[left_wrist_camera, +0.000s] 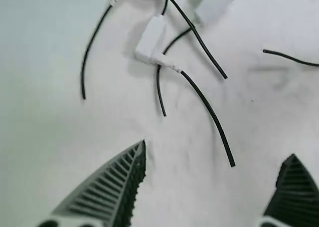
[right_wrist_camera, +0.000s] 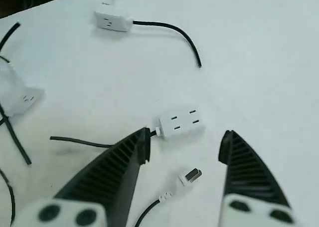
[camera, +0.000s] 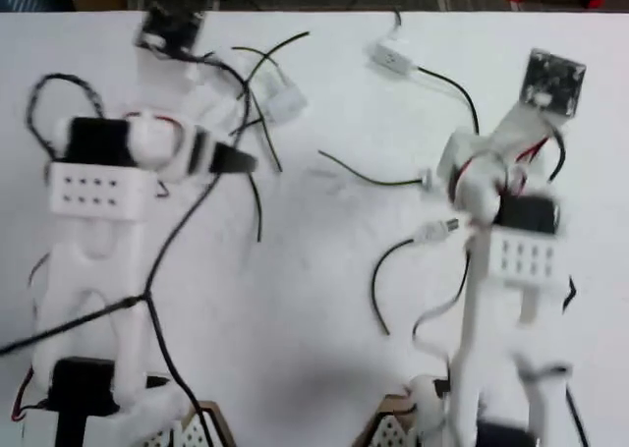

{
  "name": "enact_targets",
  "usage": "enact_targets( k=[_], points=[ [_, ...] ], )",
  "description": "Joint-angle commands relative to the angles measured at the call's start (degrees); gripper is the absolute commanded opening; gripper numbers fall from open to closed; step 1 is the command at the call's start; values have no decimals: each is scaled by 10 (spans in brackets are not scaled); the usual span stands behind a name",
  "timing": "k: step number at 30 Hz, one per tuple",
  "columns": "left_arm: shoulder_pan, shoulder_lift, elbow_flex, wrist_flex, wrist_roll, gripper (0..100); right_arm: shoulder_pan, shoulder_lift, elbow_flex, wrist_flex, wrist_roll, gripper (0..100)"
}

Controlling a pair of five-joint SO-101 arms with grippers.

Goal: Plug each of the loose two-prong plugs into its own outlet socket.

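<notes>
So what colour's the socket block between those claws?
The socket block is white; best in right wrist view.

The left arm (camera: 93, 251) and right arm (camera: 511, 300) are white plastic with black motor blocks, red and black wires, and holed plates. The left hand (left_wrist_camera: 217, 152) and right hand (right_wrist_camera: 187, 132) have dark ribbed, pointed fingers (left_wrist_camera: 114, 187).

Right tool (right_wrist_camera: 187, 135) open, black ribbed fingers (right_wrist_camera: 124, 162) spread wide over the white worktop (right_wrist_camera: 259, 62). A white outlet block (right_wrist_camera: 180, 122) is seen between the fingertips, slots up, its black cord (right_wrist_camera: 79, 141) running off behind one finger. A loose two-prong plug (right_wrist_camera: 190, 176) lies just beside the block, nearer the tool's body, prongs toward the other finger, not touching either. A second outlet (right_wrist_camera: 113, 21) with a curved cord (right_wrist_camera: 174, 30) sits near the worktop's edge, and a third outlet (right_wrist_camera: 22, 100) lies well apart from both.
</notes>
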Motion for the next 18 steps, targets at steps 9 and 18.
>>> enact_targets(
  k=[9,18],
  points=[
    [22,-23,287,-312,94,391,33,476,-422,124,-19,316],
    [18,-23,416,-509,89,391,12,691,-641,229,-154,316]
  ],
)
